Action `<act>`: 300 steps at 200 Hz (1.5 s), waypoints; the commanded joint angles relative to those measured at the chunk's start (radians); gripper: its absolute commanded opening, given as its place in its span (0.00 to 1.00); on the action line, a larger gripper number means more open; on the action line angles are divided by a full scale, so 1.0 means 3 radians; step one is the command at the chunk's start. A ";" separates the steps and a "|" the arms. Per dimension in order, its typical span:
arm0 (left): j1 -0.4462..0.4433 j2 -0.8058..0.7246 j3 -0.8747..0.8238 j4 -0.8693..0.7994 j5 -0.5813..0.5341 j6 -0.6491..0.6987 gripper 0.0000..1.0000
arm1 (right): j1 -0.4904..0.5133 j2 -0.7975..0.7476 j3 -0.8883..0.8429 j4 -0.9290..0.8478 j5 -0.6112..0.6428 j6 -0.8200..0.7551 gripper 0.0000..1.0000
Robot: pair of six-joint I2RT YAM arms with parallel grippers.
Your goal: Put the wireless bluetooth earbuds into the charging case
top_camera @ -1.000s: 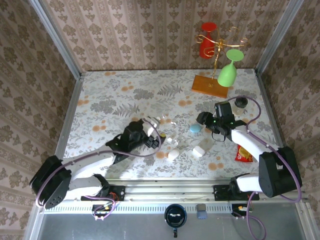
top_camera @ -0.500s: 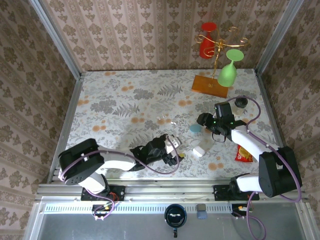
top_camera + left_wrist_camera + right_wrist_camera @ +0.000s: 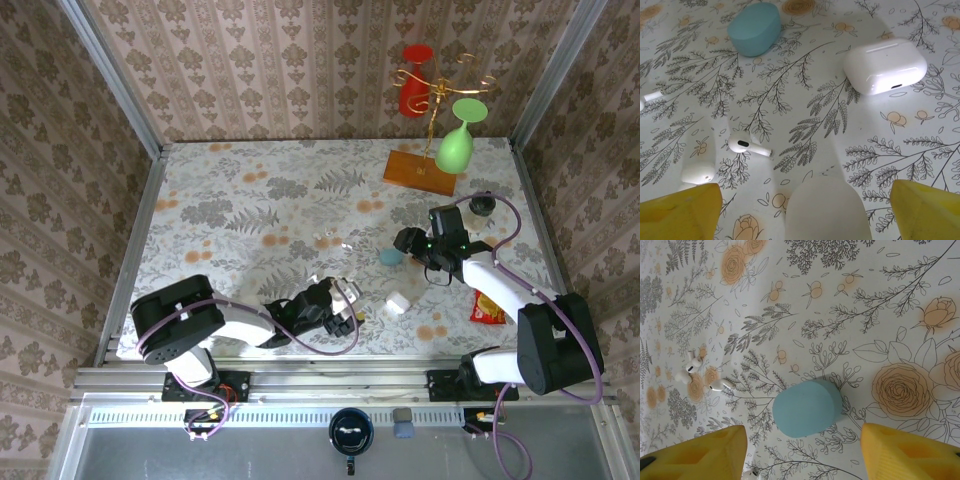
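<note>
earbuds (image 3: 747,145): white, scattered loose, lying flat | charging case (image 3: 885,66): white, closed

Table (image 3: 250,200) = landmark. Top has printed cover (image 3: 200,250): white ground, grey leaf sprigs + orange flowers, lying flat. Behind table: back wall (image 3: 300,70), beige wallpaper, vertical stripes w/ damask motif. Same paper on left wall (image 3: 60,200) and right wall (image 3: 600,170), either side of table. Bare metal posts rise from table's two far corners: left post (image 3: 110,75), right post (image 3: 560,70). Along table's near edge: aluminium rail (image 3: 350,375), then slotted grey strip (image 3: 270,415), then plain grey ledge (image 3: 120,450). Light even, shadows on cover soft. Wrist views: print sharp, slight sheen on cover.
</note>
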 commanded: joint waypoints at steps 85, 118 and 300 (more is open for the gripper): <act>0.0047 0.0068 0.0136 -0.0580 0.0381 0.0189 0.61 | -0.0018 -0.0112 -0.0016 -0.0050 -0.0066 -0.0056 0.63; 0.0109 0.0026 0.0105 -0.0545 0.0430 0.0174 0.42 | -0.0020 -0.0151 -0.0005 -0.0086 -0.0084 -0.0049 0.62; 0.0910 -0.1563 -0.0356 -0.0008 0.1467 0.0572 0.35 | 0.0828 -0.0412 0.0312 0.0000 -0.2030 -0.0139 0.62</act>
